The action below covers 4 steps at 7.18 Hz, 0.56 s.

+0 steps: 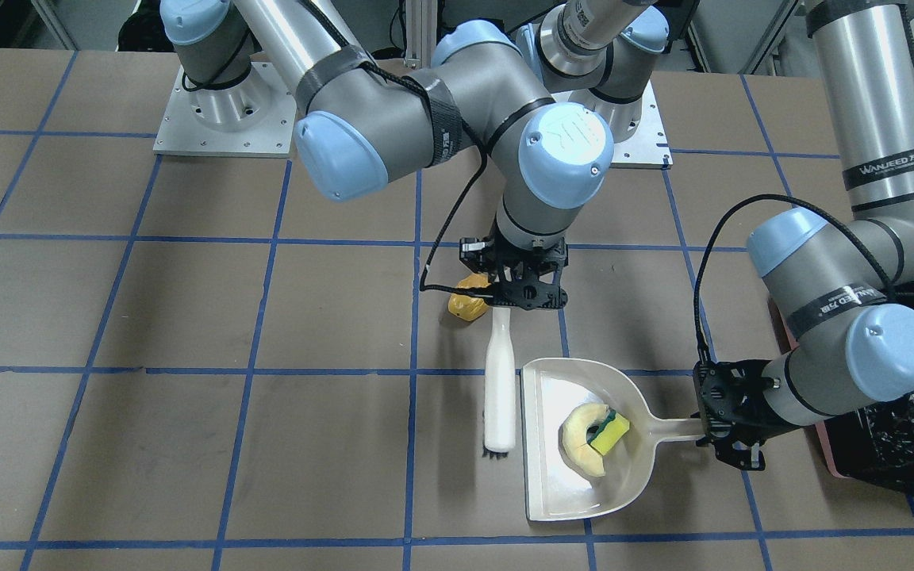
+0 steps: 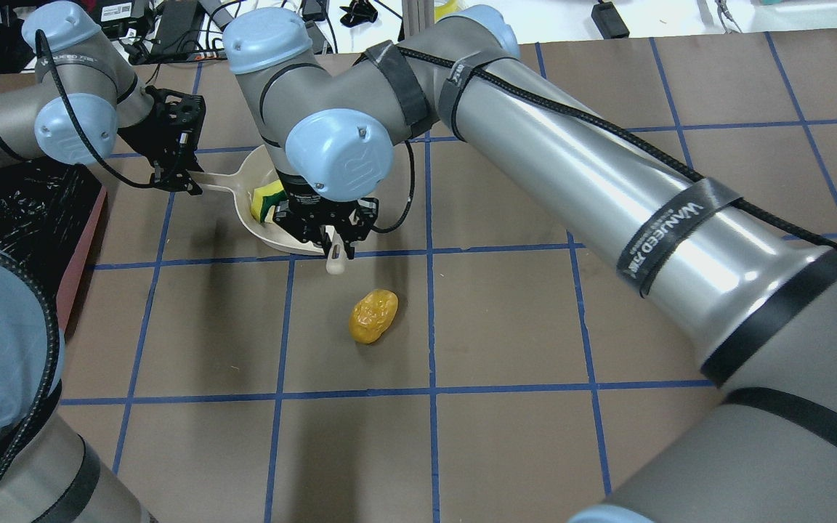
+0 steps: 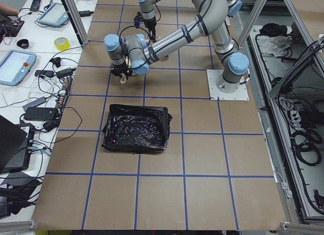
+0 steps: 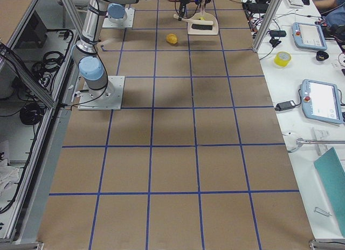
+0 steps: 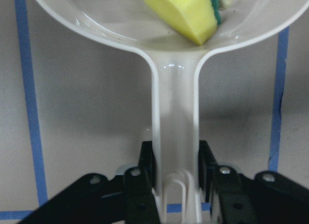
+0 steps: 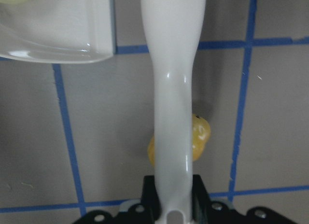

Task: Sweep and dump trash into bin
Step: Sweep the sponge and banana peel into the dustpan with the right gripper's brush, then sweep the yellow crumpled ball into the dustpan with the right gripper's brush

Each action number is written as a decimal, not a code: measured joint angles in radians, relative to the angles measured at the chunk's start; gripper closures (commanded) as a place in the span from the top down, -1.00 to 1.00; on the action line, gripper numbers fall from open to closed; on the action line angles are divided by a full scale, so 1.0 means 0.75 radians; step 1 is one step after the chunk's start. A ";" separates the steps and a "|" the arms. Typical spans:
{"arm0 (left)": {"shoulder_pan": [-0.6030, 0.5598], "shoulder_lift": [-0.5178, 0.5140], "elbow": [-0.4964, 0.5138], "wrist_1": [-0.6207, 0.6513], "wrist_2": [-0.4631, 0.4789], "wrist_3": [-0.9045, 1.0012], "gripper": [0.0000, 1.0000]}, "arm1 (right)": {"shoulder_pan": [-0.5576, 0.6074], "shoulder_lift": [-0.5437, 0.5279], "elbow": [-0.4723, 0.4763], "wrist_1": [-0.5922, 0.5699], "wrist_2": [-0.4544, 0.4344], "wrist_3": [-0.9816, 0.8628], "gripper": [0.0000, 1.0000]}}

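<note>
The beige dustpan (image 1: 552, 492) lies on the table with the pale yellow rind slice (image 1: 580, 444) and the yellow-and-green sponge cube (image 1: 610, 433) inside. My left gripper (image 1: 723, 432) is shut on its handle (image 5: 174, 113). My right gripper (image 1: 527, 295) is shut on the beige brush (image 1: 499, 388), which hangs bristles down along the pan's open edge. The golden-brown lump (image 2: 373, 316) lies on the table by the brush handle, on the side away from the pan; it also shows in the right wrist view (image 6: 200, 137). The pink bin (image 3: 136, 127) with its black bag stands beside the left arm.
The table is brown with a blue tape grid. Both arm bases (image 1: 223, 119) are bolted at the robot's side of the table. The bin's black liner (image 2: 19, 211) sits just behind the left wrist, on the side away from the pan.
</note>
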 measured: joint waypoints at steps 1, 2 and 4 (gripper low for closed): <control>0.009 0.043 -0.050 0.015 0.016 0.014 -0.96 | -0.006 -0.092 0.102 0.050 -0.009 0.058 -1.00; 0.032 0.097 -0.106 0.018 0.037 0.037 -0.98 | -0.006 -0.199 0.250 0.049 -0.007 0.129 -1.00; 0.079 0.217 -0.261 0.021 0.052 0.072 -1.00 | 0.009 -0.410 0.609 -0.087 0.009 0.268 -1.00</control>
